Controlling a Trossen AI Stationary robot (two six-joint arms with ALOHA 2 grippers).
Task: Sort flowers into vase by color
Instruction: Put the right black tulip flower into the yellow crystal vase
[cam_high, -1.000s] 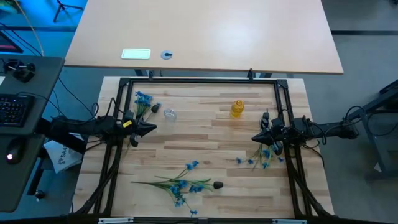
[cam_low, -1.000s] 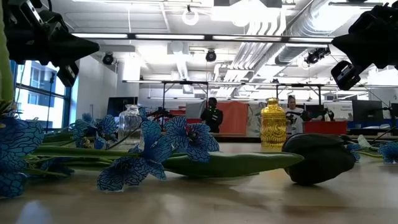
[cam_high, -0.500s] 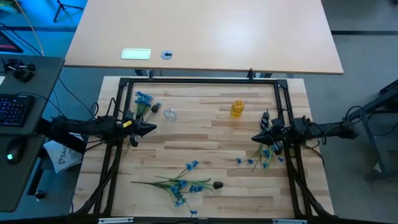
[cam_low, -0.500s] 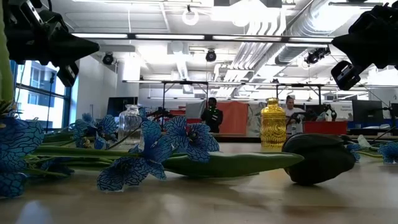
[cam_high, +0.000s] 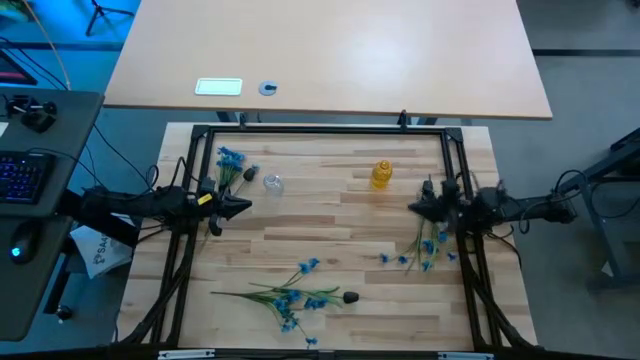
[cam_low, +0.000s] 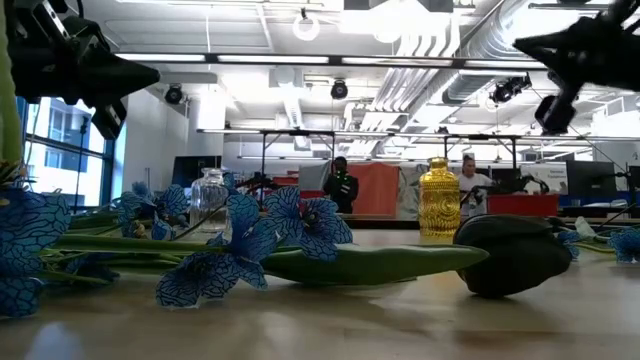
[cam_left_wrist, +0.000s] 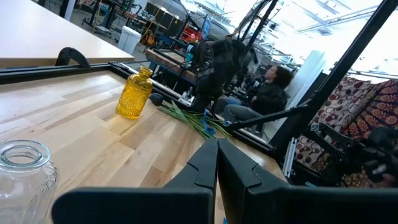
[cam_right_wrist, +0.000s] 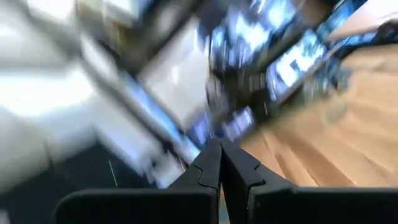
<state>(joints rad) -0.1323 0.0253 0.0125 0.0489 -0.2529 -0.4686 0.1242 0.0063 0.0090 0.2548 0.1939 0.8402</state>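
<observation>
Blue-blossomed sprigs lie flat on the wooden table in three places: near the near edge (cam_high: 290, 295) with a dark bud (cam_high: 350, 297), at the right (cam_high: 425, 250), and at the far left (cam_high: 228, 158) beside another dark bud (cam_high: 250, 173). In the low view the near blue blossoms (cam_low: 240, 245) and dark bud (cam_low: 515, 255) fill the foreground. A clear glass vase (cam_high: 272, 182) and a yellow vase (cam_high: 381, 174) stand upright. My left gripper (cam_high: 245, 207) hovers shut by the clear vase. My right gripper (cam_high: 413, 208) hovers shut above the right sprigs' stems, holding nothing.
A black frame (cam_high: 320, 130) borders the table's far, left and right sides. A larger pale table (cam_high: 330, 50) stands beyond the far edge. The table's middle (cam_high: 330, 230) is bare wood. People sit in the room (cam_low: 340, 185) behind.
My right gripper has moved toward the table's far edge and risen a little, tipping from a downward slant to nearly level. It has stayed shut. The flowers and vases have not moved.
</observation>
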